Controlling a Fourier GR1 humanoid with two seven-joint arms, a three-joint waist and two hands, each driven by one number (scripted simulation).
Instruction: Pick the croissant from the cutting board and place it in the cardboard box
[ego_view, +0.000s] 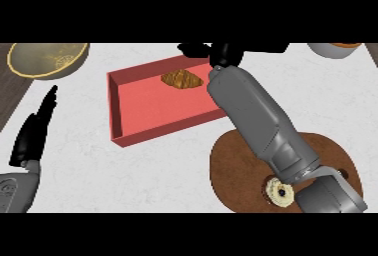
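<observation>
Croissant (181, 79) lies in the red box (151, 107), my right hand (221, 52) above its far edge, fingers seemingly released; left hand (33, 132) rests open.

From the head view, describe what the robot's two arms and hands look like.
Both arms are smooth grey forearms. The right forearm is a long rounded shell in jointed segments, ending in a glossy black right hand. The left forearm shows faint dark line markings and carries a slim black left hand with tapered fingers. No cables show.
</observation>
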